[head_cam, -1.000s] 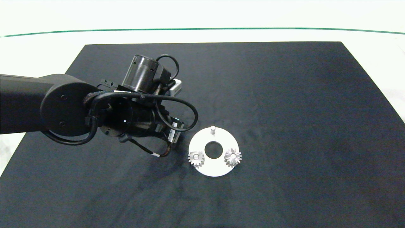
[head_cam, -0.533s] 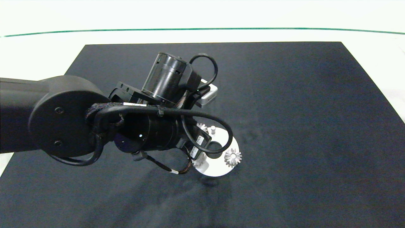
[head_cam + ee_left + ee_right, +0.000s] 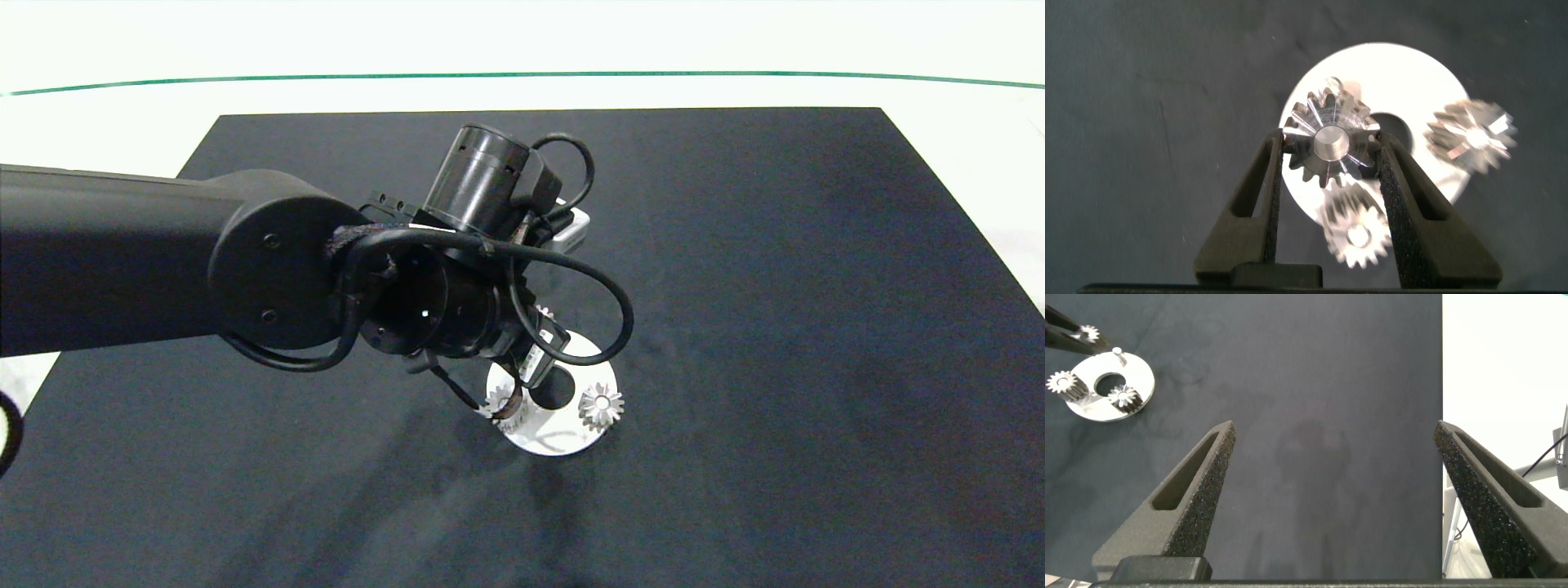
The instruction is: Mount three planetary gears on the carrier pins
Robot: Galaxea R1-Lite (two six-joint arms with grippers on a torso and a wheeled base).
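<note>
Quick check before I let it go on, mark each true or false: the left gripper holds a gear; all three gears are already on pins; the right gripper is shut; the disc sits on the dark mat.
1. The left gripper holds a gear. True.
2. All three gears are on the pins. False: two seated gears are on the white disc; one pin stands bare.
3. The right gripper is shut. False: it is open, away from the disc.
4. The disc sits on the dark mat. True.
</note>
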